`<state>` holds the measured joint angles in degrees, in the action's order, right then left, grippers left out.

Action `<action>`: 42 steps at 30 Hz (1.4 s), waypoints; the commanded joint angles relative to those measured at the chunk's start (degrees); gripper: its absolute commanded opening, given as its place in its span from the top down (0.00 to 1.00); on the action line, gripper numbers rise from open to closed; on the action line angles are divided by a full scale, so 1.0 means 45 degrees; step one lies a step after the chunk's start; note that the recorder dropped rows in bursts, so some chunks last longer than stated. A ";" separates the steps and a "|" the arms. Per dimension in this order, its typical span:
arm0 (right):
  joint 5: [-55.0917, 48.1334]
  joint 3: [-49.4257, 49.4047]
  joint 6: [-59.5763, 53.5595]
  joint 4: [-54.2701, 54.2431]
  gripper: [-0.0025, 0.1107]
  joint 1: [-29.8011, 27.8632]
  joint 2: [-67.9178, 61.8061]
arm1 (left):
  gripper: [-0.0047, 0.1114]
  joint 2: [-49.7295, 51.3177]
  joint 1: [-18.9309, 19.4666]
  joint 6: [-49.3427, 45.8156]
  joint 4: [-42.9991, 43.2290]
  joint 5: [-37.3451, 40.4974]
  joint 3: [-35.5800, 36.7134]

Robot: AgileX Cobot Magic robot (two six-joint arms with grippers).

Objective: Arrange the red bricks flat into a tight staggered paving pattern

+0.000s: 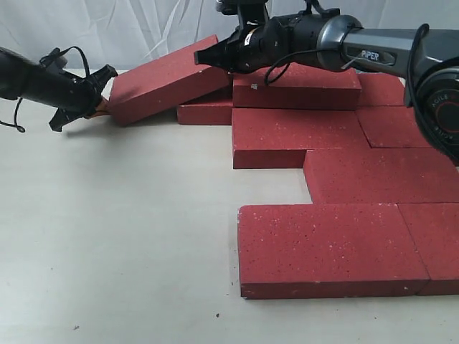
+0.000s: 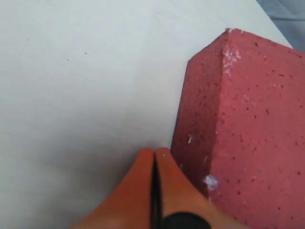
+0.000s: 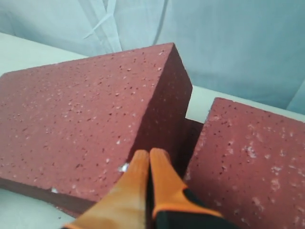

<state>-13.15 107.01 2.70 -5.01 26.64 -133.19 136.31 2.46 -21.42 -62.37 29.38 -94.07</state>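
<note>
Several red bricks (image 1: 330,247) lie flat in a staggered patch on the right of the table. One brick (image 1: 168,79) at the back left is tilted, its right end propped on a lower brick (image 1: 206,112). My left gripper (image 1: 100,107) is shut, its orange tips (image 2: 153,153) at the table beside the tilted brick's (image 2: 248,133) low left end. My right gripper (image 1: 203,57) is shut, its tips (image 3: 148,155) against the raised right edge of the tilted brick (image 3: 86,129), beside the neighbouring flat brick (image 3: 248,162).
A white curtain (image 1: 143,25) hangs close behind the bricks. Bare pale table (image 1: 115,236) spreads across the left and front. The right arm (image 1: 373,50) reaches over the back row of bricks.
</note>
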 commanded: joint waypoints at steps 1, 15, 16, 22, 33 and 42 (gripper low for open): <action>-0.0194 0.0042 -0.0018 -0.0178 0.98 0.0167 0.0141 | 0.96 -0.0072 -0.0045 -0.0060 -0.0375 0.0616 -0.0009; -0.3045 0.0042 -0.0600 -0.0230 0.98 0.0173 0.2175 | 0.96 -0.2309 0.1024 -0.0010 0.1152 0.3341 -0.0009; -0.3236 0.0042 -0.0600 -0.0230 0.98 0.0173 0.2264 | 0.96 -0.2430 0.1025 -0.0010 0.1293 0.3462 -0.0009; -0.6430 0.0042 -0.2089 -0.2153 0.98 0.0194 0.2655 | 0.96 -0.3688 0.1045 0.1986 0.5202 0.5137 -0.0009; -0.8911 0.0019 -0.2634 -0.2921 0.98 0.1706 0.2655 | 0.96 -0.5665 0.1100 0.2538 0.8069 0.4798 0.2978; -0.8990 0.0019 -0.2196 -0.3009 0.98 0.1710 0.2624 | 0.96 -0.6402 0.1598 0.2538 0.8491 0.3607 0.4355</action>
<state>-53.52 107.01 -7.93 -18.73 34.50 -121.88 108.47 8.74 -10.27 -24.52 47.35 -75.35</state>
